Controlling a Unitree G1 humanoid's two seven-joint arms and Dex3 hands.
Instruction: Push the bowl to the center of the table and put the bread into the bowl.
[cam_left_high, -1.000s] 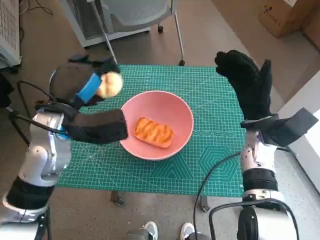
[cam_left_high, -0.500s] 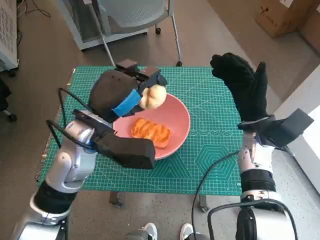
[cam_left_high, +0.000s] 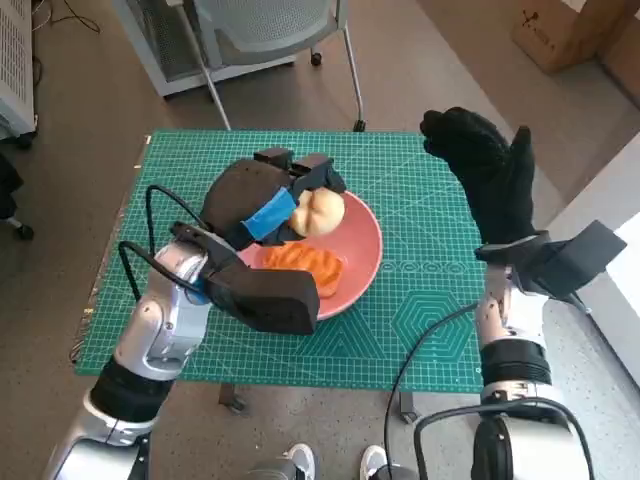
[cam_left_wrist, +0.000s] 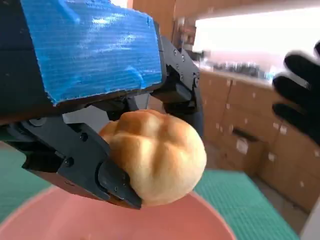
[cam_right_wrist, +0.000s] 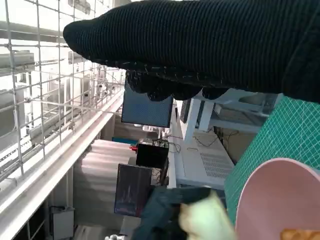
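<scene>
Bread roll gripped by left hand over pink bowl, frame centre; right hand upper right, fingers spread, holding nothing.

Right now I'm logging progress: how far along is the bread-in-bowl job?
The bowl sits about mid-table with one flat bread already in it. The left hand holds a round bun over the bowl's rim; releasing it is left. The right hand is raised, holding nothing.

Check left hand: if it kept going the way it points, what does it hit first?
Likely nothing on the table soon. The left hand holds a bun over the bowl, fingers pointing across its far rim toward the mat. Its height above them is unclear.
</scene>
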